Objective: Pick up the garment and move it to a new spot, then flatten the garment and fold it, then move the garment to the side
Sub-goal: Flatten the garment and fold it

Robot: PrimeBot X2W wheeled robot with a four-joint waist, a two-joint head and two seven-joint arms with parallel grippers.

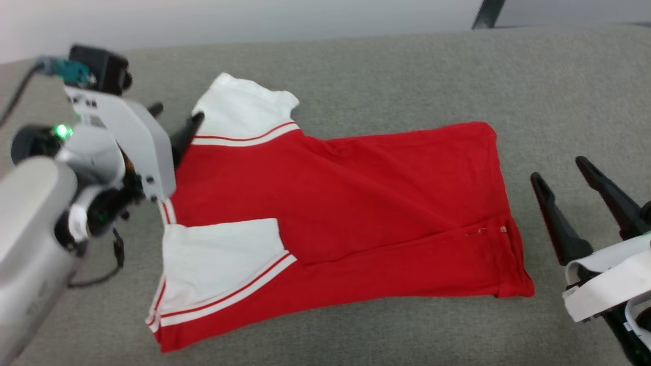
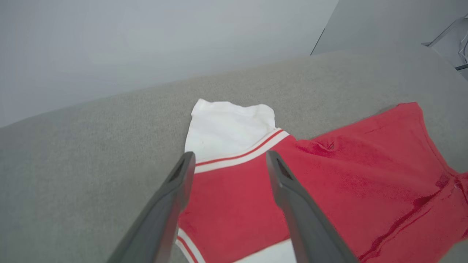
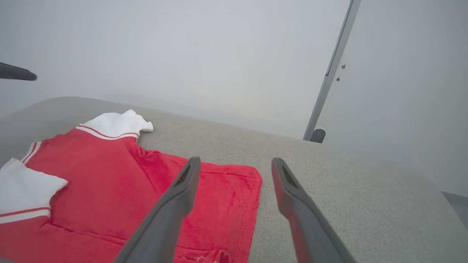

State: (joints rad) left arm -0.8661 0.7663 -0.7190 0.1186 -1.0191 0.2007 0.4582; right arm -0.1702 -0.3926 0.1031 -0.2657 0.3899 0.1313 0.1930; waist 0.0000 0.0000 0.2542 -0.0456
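lying flat, garment (image 1: 346, 203) between left end effector (image 1: 176, 113) and right end effector (image 1: 559, 170), both spread.

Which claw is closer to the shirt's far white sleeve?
Left. The left gripper is right beside the far white sleeve, a fingertip at its edge; the right gripper is beyond the garment at its opposite hem end.

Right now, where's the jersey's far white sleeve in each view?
Head view: far white sleeve, upper left of centre.
Left wrist view: centre, at the jersey's top edge.
Right wrist view: left of centre, jersey's far corner.
Shared landmark: the red-and-white striped trim under the sleeve.
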